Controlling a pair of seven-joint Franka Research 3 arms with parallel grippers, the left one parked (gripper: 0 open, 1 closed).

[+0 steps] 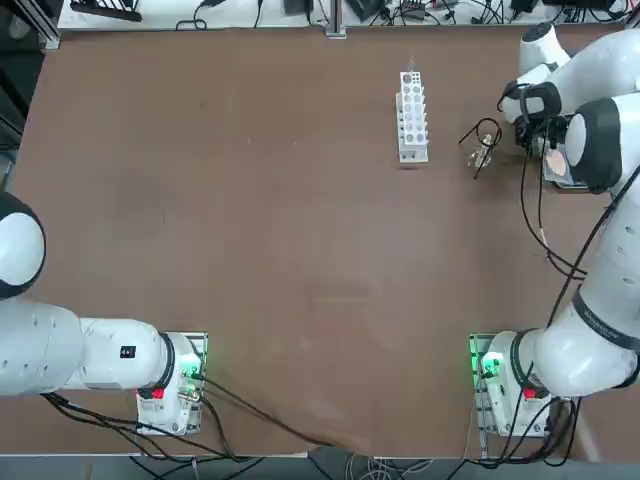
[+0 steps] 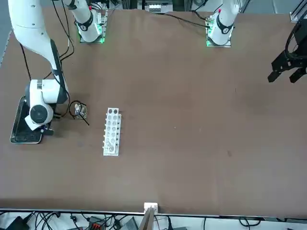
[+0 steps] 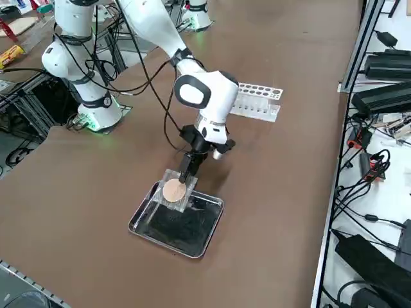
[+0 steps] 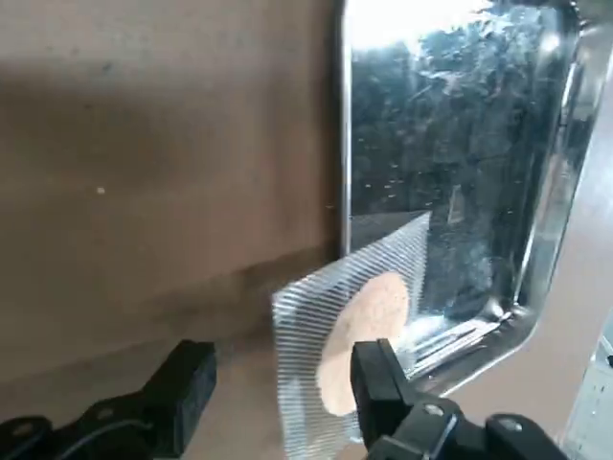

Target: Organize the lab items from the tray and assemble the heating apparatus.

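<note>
right gripper (image 4: 278,383) is low over the near corner of the tray (image 4: 536,259), fingers set wide. the mesh (image 4: 350,326) stands tilted between them, leaning on the tray rim, close against one finger (image 4: 378,379), the other finger (image 4: 187,383) well clear; whether it's gripped, can't tell. tripod (image 1: 483,140) and burner (image 1: 482,153) sit beside the rack (image 1: 411,115), apart from the fingers.

mesh (image 3: 174,191) on tray (image 3: 204,245) rim (tilted)
</note>
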